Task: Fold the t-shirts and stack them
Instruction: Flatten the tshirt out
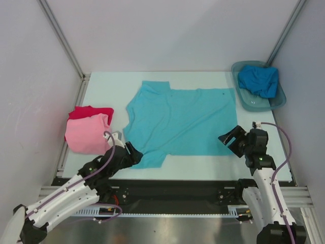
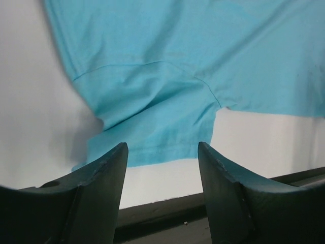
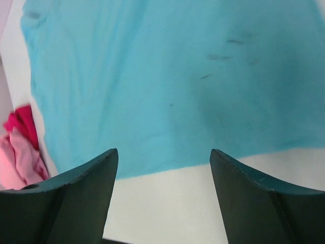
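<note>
Top view: turquoise t-shirt [image 1: 183,122] lies spread flat at ctr of the table [image 1: 203,168], neck twd left of frame, bottom hem twd right; one sleeve points to lower left, the other to upper ctr; left gripper [image 1: 136,151] sits at lower left of frame, right at the edge of that lower sleeve; its jaws are spread, nothing btwn them; in left wrist view the sleeve hem lies just beyond the fingertips, not pinched; right gripper [image 1: 228,138] at lower right, just beside the shirt's lower-right corner; jaws spread wide, empty; in right wrist view the shirt's edge runs across just past the tips, w/ white table showing in the gap; pink t-shirt [image 1: 87,134] in a folded bundle at left edge of frame, partly over the red t-shirt [image 1: 91,112], which shows behind it; blue t-shirt [image 1: 259,80] bunched inside the grey tub [image 1: 266,104], upper right corner, well apart from both grippers.
</note>
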